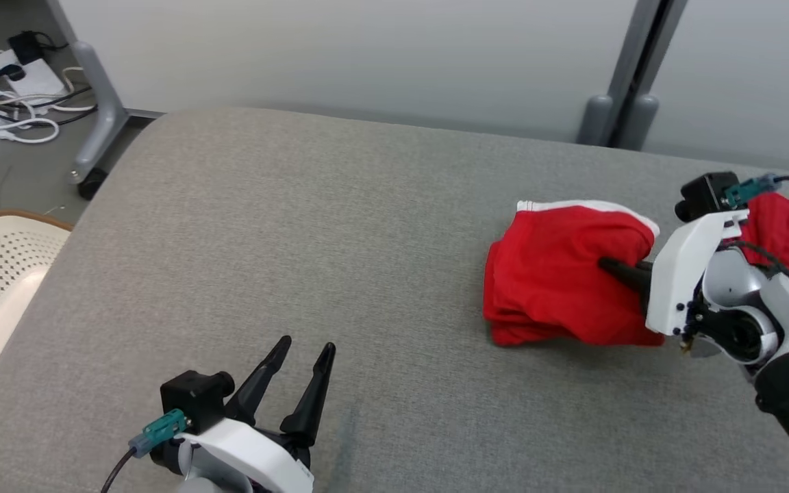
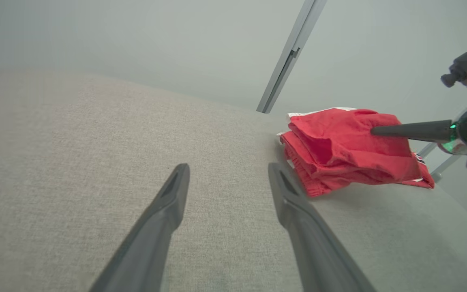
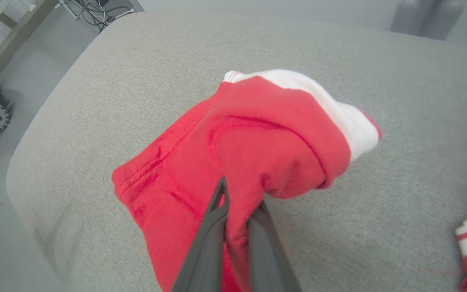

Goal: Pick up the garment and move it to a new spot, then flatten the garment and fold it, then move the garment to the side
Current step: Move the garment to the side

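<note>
Red garment (image 1: 559,294), right side: soft, light, floppy; right gripper (image 3: 239,202) pinches top fold, left gripper (image 1: 307,344) spread. Safer hold: all layers.

garment (image 1: 559,287): red, white trim | folded, bunched | over grey table top, right side

Soft red cloth garment (image 1: 559,287) is held over matt, coarsely woven grey table covering.
</note>
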Controlling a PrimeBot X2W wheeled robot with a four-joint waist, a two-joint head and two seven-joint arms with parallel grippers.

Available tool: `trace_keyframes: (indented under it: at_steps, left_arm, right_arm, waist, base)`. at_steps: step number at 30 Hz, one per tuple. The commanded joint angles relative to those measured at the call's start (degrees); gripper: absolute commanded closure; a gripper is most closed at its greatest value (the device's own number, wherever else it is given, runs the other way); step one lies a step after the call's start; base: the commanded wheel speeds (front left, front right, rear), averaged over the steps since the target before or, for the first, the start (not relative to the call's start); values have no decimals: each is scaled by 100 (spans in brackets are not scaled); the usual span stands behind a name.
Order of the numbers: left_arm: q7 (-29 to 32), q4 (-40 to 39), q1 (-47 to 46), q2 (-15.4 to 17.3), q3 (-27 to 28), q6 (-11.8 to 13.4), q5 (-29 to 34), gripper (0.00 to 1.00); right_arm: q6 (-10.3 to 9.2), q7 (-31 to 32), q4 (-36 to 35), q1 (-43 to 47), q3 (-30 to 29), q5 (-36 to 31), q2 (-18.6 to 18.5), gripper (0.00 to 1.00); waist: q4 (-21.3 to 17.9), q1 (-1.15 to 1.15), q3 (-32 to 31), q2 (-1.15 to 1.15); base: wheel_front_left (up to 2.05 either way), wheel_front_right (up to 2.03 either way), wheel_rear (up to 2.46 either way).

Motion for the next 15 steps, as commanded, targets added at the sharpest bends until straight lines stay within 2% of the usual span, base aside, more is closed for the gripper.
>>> trace_keyframes:
  at_steps: [1, 7, 15]
  left_arm:
    - [-14, 17, -151, -5, 6, -37, 46, 0]
    - [-8, 58, -493, -56, -63, -139, 161, 0]
    - [-10, 146, -884, -124, -108, -256, 263, 0]
  right_arm:
    - [4, -48, -153, -138, 160, 33, -195, 100]
    - [4, -304, -719, -798, 918, 150, -895, 100]
    - [4, -645, -1175, -1808, 1948, 424, -1898, 100]
  waist:
    - [-303, 0, 250, 0]
    - [-589, 0, 729, 0]
    - [-680, 0, 1358, 0]
  base:
    - [0, 0, 0]
    - [0, 0, 0]
    - [0, 0, 0]
